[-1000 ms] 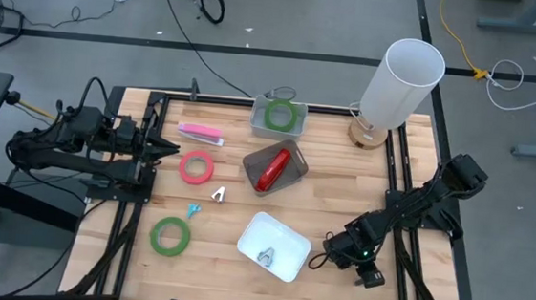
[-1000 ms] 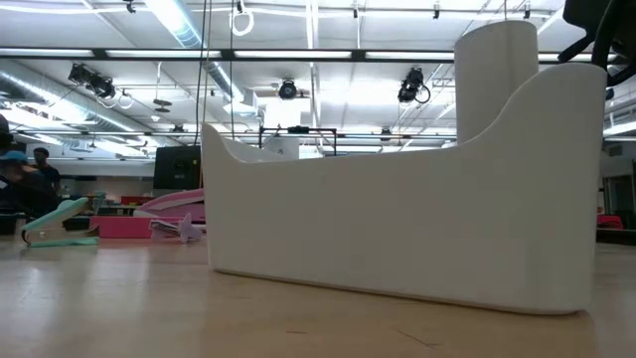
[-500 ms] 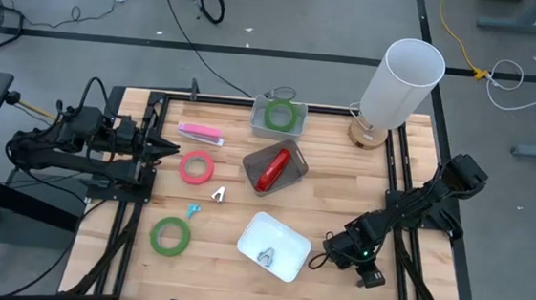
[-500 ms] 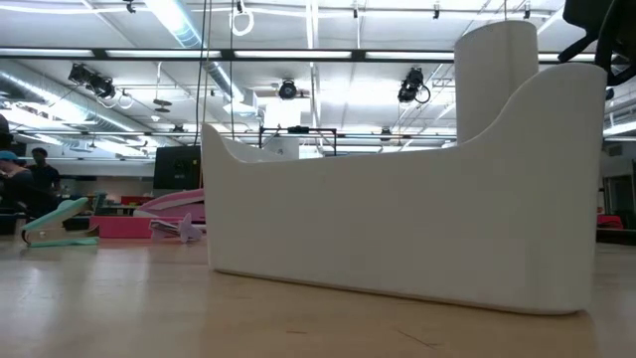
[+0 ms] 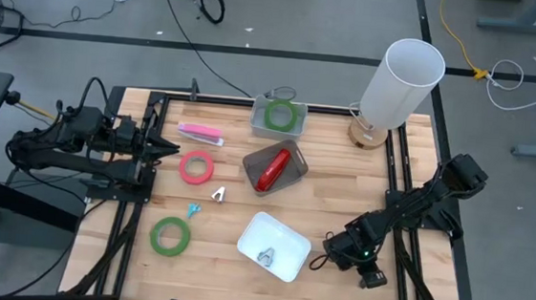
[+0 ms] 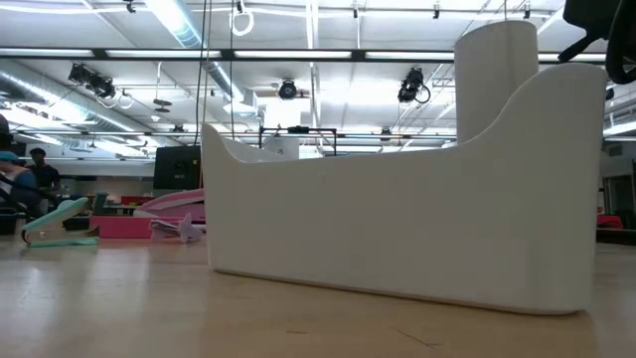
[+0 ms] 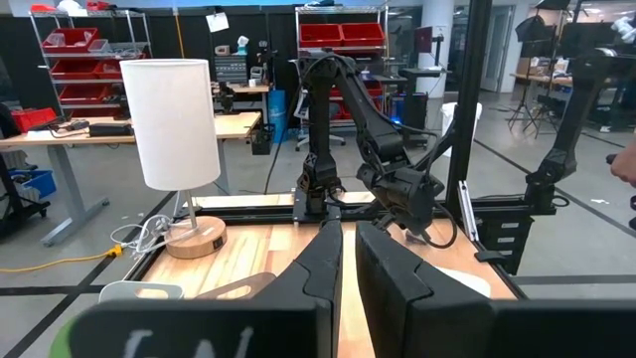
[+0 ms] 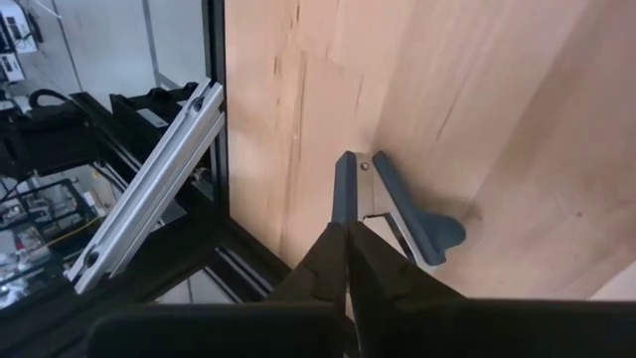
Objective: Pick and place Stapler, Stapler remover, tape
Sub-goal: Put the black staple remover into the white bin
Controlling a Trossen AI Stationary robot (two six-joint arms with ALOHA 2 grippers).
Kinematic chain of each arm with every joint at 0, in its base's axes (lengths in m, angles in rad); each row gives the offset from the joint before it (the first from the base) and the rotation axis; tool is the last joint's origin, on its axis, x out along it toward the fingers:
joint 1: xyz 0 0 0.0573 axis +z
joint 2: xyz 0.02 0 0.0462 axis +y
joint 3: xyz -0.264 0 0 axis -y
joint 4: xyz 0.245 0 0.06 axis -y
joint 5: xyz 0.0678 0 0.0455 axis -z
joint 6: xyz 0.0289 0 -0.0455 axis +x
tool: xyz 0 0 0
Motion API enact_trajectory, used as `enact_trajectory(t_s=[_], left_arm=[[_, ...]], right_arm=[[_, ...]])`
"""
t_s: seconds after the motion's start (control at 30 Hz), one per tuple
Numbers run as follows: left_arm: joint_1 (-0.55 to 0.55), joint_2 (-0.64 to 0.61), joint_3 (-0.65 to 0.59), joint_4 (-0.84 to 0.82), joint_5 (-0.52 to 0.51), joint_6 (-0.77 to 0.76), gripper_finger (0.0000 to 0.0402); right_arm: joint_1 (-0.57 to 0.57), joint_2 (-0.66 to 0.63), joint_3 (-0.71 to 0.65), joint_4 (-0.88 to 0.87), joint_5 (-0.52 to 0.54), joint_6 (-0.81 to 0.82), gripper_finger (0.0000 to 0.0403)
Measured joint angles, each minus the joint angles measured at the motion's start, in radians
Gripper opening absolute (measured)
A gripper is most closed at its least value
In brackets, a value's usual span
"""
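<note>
Two tapes still lie loose left of the white tray [image 5: 274, 245]: red tape [image 5: 196, 167], green tape [image 5: 170, 235]. Right gripper [image 5: 320, 258], pinched together beside the tray, should open before approaching squarely.

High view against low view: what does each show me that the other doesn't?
Only high: loose green tape, green tape in a bin, red stapler, left gripper at the left edge of the table, right gripper beside the white tray. Only low: the room behind, people at its left. Both: white tray, lamp, pink stapler, red-pink tape.
</note>
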Motion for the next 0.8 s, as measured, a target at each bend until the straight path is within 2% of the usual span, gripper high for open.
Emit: enact_trajectory(t_s=[0.3, 0.8], left_arm=[[0.000, 0.000, 0.000, 0.000, 0.000, 0.000, 0.0034], [0.000, 0.000, 0.000, 0.000, 0.000, 0.000, 0.0034]], right_arm=[[-0.031, -0.066, 0.000, -0.037, 0.001, -0.020, 0.0003], [-0.111, -0.165, 0.098, -0.294, 0.062, -0.153, 0.0002]])
